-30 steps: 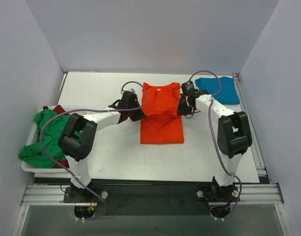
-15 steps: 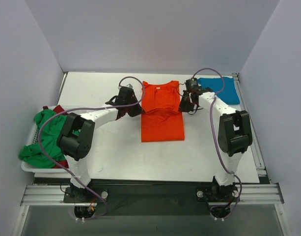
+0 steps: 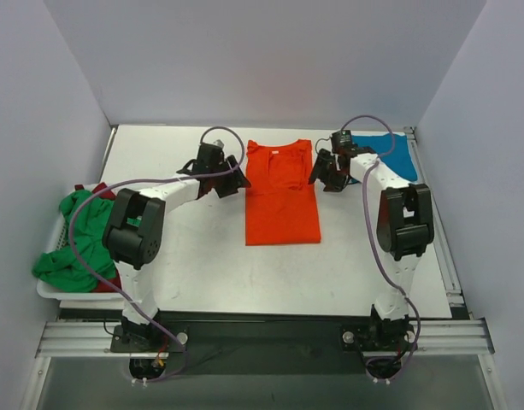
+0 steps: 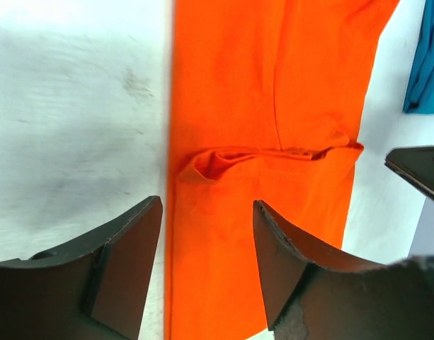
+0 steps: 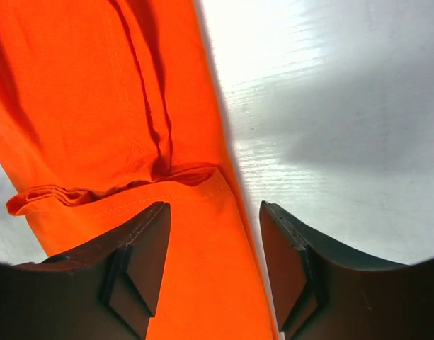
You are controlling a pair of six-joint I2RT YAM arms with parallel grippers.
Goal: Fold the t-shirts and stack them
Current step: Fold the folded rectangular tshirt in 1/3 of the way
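The bright orange-red t-shirt [image 3: 282, 201] lies flat in a narrow rectangle at the table's middle, collar toward the far side. A hemmed fold edge [image 4: 273, 151] crosses its width. My left gripper [image 3: 235, 181] hovers open over the shirt's left edge; in its wrist view the gripper [image 4: 207, 212] holds nothing and orange cloth [image 4: 259, 85] shows below. My right gripper [image 3: 320, 176] stands open over the shirt's right edge, and its wrist view shows the gripper [image 5: 214, 212] empty above the orange shirt [image 5: 96, 92]. A teal blue t-shirt [image 3: 398, 154] lies folded at the far right.
A white lattice basket [image 3: 50, 290] sits at the left table edge holding a green t-shirt [image 3: 80, 239] with dark red cloth [image 3: 103, 189] under it. The right gripper's finger [image 4: 422, 170] and the teal shirt [image 4: 425, 64] show at the left wrist view's right side.
Both grippers moved toward the far side along the orange shirt's edges, then opened and let go of the cloth. The shirt now lies flatter, its wrinkled middle smoothed out.
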